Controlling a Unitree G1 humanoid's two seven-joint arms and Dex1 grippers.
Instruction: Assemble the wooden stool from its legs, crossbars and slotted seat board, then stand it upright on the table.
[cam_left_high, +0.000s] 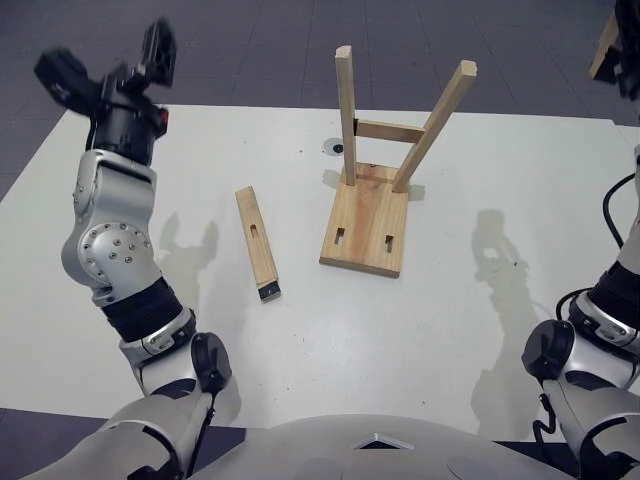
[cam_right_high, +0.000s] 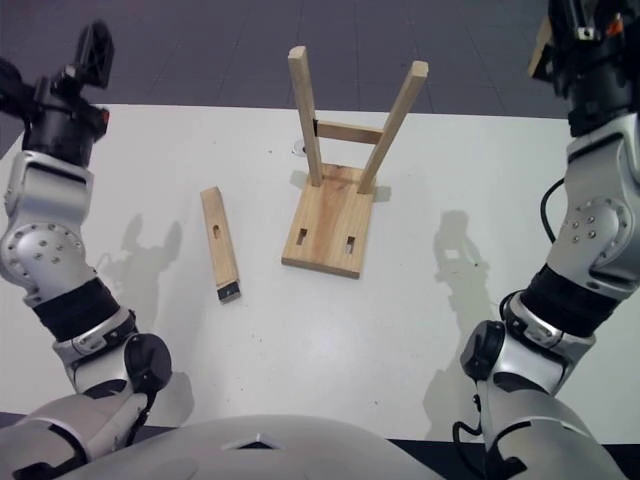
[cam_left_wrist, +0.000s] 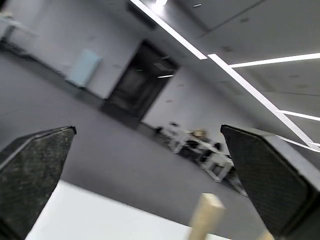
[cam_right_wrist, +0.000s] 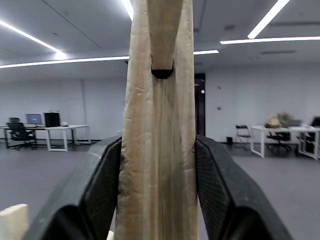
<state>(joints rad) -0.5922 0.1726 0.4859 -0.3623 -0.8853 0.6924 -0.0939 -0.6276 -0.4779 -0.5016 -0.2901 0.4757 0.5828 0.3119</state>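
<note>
No legible text, label, brand, number or sign anywhere. Small round mark (cam_left_high: 333, 147) on table (cam_left_high: 450, 330), at 11 o'clock from seat board (cam_left_high: 365, 235): too small to read.

One board (cam_left_high: 365, 235), two crossbars; perhaps four legs (cam_left_high: 257, 243)
</note>
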